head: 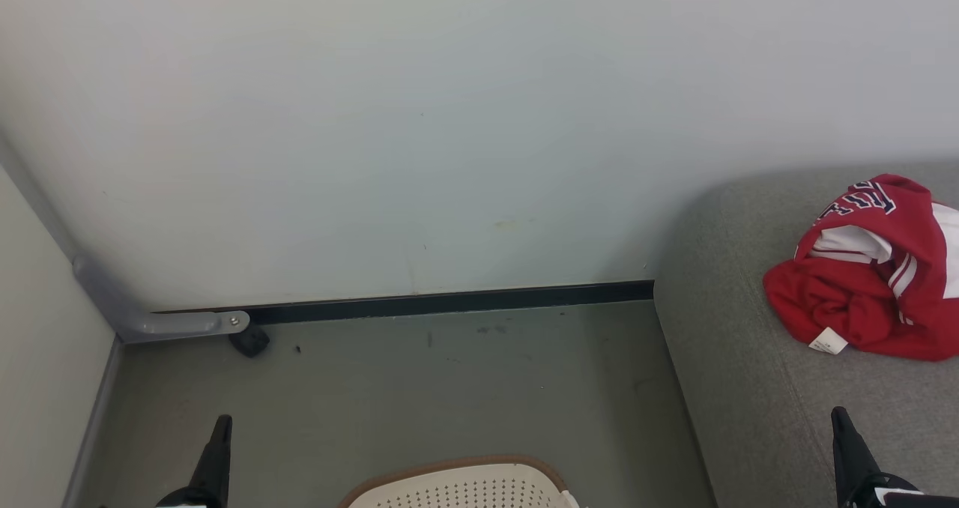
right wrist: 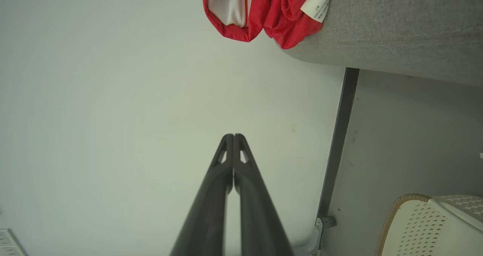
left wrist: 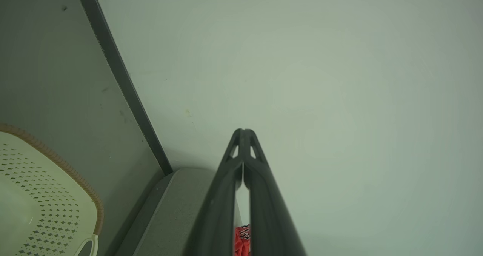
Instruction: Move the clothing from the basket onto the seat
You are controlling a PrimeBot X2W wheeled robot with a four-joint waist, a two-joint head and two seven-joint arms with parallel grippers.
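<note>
1. Left gripper [head: 221,427] sits nearest, low left over the floor [head: 449,388]. Its long dark fingers are pressed together and hold nothing.
2. Right gripper [head: 839,418] is low right, seen against the near part of the seat [head: 734,388]. Its jaws are closed too, nothing held.
3. Basket [head: 464,489] stands on the floor at near centre. Cream plastic, rounded corner, small holes, brown braided-look rim. Its inside is mostly cut off, so contents cannot be told.
4. Floor is flat, dull grey-green, with scuffs and a few dark specks.
5. Seat is right of the floor: grey woven fabric, rounded far-left corner, stitched seam.
6. Clothing [head: 869,291] lies heaped on the seat toward its far right, well apart from the basket. Soft red, white panels and stripes, navy lettering, white tag [head: 828,340] on the near side.
7. A black skirting strip [head: 449,302] runs under the pale matte wall [head: 449,118]. A grey metal bracket [head: 172,322] is at the floor's far-left corner.
</note>
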